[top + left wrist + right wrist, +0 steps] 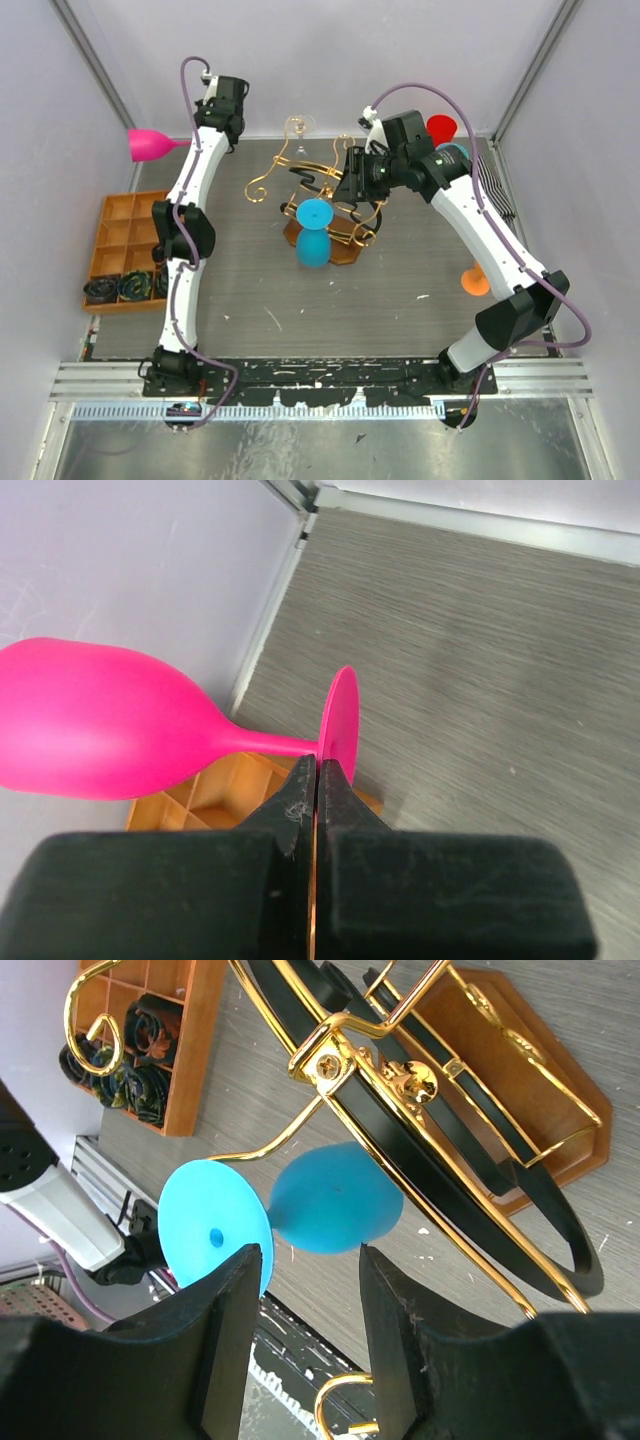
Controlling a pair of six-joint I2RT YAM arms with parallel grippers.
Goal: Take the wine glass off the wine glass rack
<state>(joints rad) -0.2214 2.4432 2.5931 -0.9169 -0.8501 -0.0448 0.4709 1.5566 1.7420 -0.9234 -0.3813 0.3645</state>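
**Partly done.** The left tool [315,780], jaws closed on the foot, holds a pink wine glass [90,720] off the wine glass rack [530,1080], at the desk's [400,290] far left. A blue wine glass [335,1200] hangs on the rack, with the right tool [310,1260] partly open and empty at its foot. Only the top view shows a clear glass [299,126] on the rack's far side.

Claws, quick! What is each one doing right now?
Left claw: closed, holding the pink wine glass by its foot.
Right claw: open, close to the blue wine glass, not gripping it.
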